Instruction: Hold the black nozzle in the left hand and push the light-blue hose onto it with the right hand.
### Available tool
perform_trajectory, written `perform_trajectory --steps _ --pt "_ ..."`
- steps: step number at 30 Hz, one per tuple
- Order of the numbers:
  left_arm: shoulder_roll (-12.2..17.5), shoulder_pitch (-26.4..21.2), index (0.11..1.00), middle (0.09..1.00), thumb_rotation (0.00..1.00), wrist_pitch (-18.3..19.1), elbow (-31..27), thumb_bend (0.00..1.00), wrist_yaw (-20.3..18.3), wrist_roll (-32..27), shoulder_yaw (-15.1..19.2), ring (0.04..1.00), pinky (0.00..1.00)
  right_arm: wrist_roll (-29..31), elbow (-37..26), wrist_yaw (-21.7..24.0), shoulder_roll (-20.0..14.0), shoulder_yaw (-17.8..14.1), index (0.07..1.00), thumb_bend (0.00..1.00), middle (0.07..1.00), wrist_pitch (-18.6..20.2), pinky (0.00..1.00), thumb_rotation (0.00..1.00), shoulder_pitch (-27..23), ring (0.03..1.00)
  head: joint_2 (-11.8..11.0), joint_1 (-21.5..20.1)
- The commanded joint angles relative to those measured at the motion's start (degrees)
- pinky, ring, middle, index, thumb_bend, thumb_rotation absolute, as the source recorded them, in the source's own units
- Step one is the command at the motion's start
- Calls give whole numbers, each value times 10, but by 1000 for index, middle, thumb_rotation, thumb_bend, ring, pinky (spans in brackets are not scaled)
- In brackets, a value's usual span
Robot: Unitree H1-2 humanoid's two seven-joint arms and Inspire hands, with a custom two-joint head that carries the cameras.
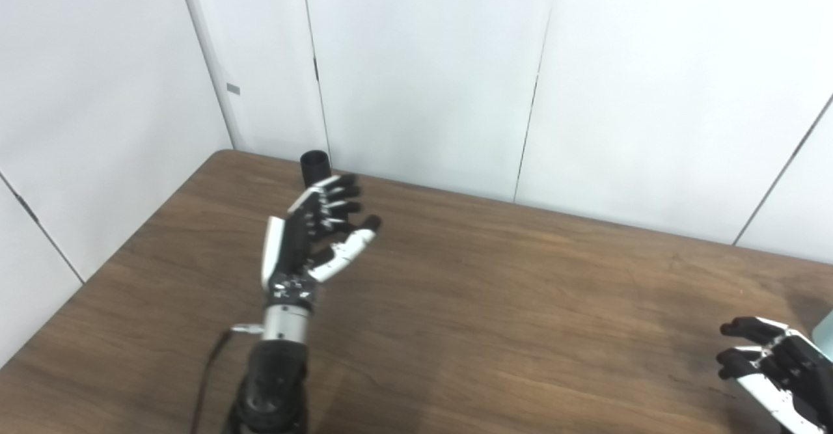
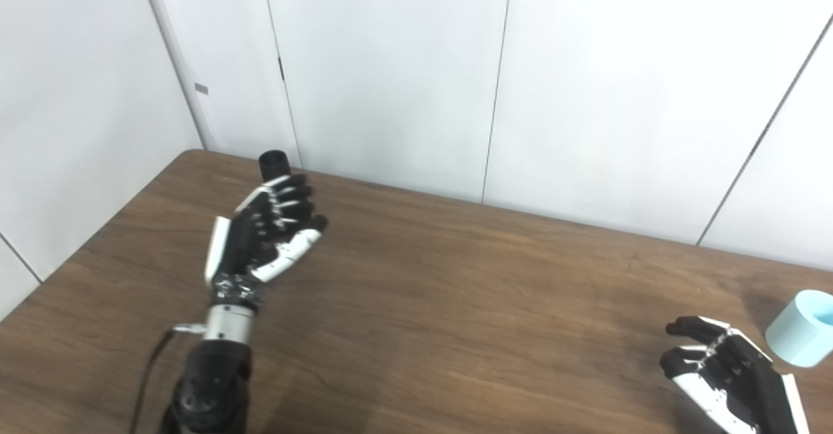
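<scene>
Black nozzle [image 2: 274, 164] stands upright on the table [image 2: 455, 304], just beyond the left hand's [image 2: 260, 239] spread, empty fingers [image 2: 286, 203]. Light-blue hose [image 2: 802, 328] sits just past the right hand's [image 2: 722, 369] loosely curled, empty fingers [image 2: 690, 330].

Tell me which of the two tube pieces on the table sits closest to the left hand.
The black cylindrical nozzle, standing at the table's far edge just beyond the open left hand. The light-blue hose piece lies far off, beside the right hand.
</scene>
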Motion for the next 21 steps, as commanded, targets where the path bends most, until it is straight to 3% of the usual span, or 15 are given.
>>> perform_trajectory --steps 1,4,7,12,16,19,21 --pt "22 -28 756 756 145 6 -29 663 16 14 17 728 633 5 -5 2 -8 -6 555 1000 590 -25 335 370 -15 446 0 0" --pt "41 -40 792 792 138 18 -31 684 28 21 35 767 701 2 -2 1 -8 -5 551 1000 587 -23 331 378 -16 440 0 1" --pt "61 -53 808 795 120 17 -23 708 48 51 45 769 708 0 -4 0 -7 -5 547 1000 587 -20 330 383 -15 440 0 1" --pt "84 -72 940 880 180 12 -3 719 74 84 54 854 777 4 0 1 -5 -6 547 1000 591 -25 333 380 -16 445 3 0" --pt "100 -89 997 972 199 -1 24 740 84 89 55 953 922 1 -4 -2 -5 -6 547 1000 591 -23 332 389 -14 445 3 -2" --pt "112 -99 1000 985 223 -9 54 802 82 102 42 933 835 3 -7 -2 -5 -6 546 1000 589 -17 329 392 -13 443 3 -3" --pt "120 -109 1000 995 234 -7 78 866 79 106 33 952 862 6 -11 -1 -4 -6 540 1000 586 -14 331 390 -11 446 2 -6"
